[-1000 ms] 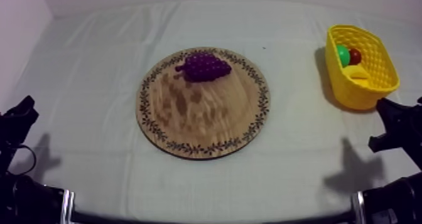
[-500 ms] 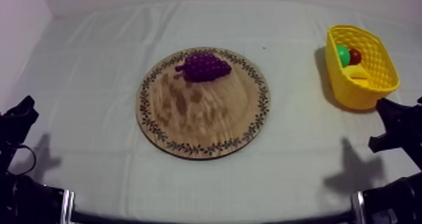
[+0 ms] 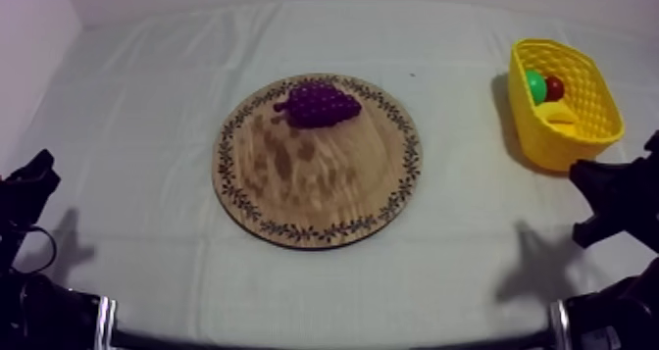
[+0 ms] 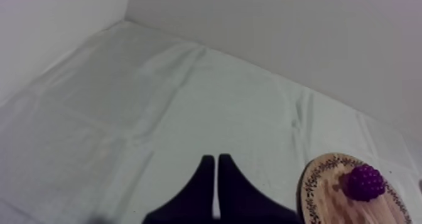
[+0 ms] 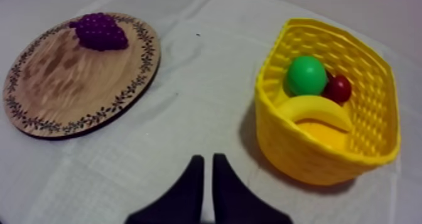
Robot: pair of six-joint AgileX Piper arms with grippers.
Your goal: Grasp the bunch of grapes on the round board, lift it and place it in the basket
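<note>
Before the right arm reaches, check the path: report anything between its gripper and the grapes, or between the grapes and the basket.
Nothing visible. Only bare cloth and the wooden board surface lie between the right gripper and the bunch of grapes; only cloth separates the board from the yellow basket.

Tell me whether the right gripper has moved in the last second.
Yes. In the top view the right gripper has shifted slightly leftward, still by the near side of the yellow basket, well away from the wooden board.
</note>
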